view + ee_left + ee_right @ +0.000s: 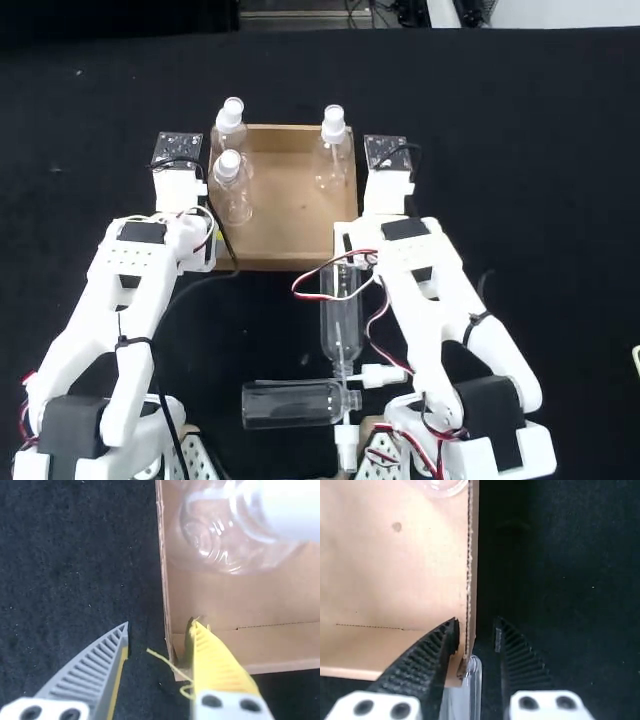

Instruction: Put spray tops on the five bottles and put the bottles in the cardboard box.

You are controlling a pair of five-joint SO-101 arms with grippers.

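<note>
The cardboard box [285, 225] lies flat between the two arms. Three clear bottles with white spray tops stand in it: two at its left side [232, 125] [230, 185] and one at the back right [333, 148]. Two uncapped bottles lie on the black table, one lengthwise [342, 320] and one crosswise [298, 405]. Two loose spray tops [382, 377] [347, 447] lie beside them. My left gripper [159, 630] is open, its fingers either side of the box's left wall [163, 580] near the front corner. My right gripper [475, 625] is open astride the right wall [469, 555].
Red and white cables [330, 280] loop over the lengthwise bottle, whose base [471, 677] shows under my right gripper. The arm bases [470, 440] flank the lying bottles. Black cloth [540, 150] covers the table around the box.
</note>
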